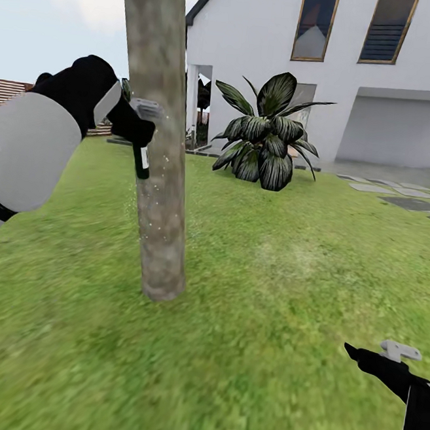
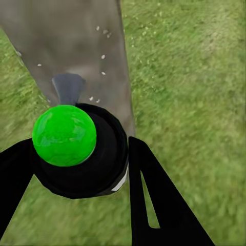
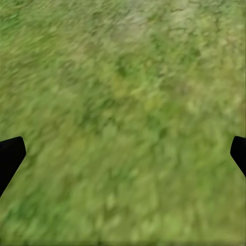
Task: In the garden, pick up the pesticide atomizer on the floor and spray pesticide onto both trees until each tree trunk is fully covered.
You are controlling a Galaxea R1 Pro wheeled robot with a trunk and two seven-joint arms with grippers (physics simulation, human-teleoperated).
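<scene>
Step in hand: spraying the first tree trunk (image 1: 158, 131). The left claw (image 2: 77, 169) pinches the pesticide atomizer (image 2: 77, 154), a slim black body with glossy green cap, nozzle near the mottled grey-brown bark; pale droplets fleck it. The right claw (image 3: 123, 154) hangs spread over blurry grass floor (image 1: 289, 261). Next, judged: sweep along uncovered trunk

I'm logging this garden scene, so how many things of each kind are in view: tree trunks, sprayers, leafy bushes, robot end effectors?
Tree trunk: 1
Pesticide atomizer: 1, held in the left end effector
Broad-leaved bush: 1
End effectors: 2, counting the right end effector
Total: 5
</scene>
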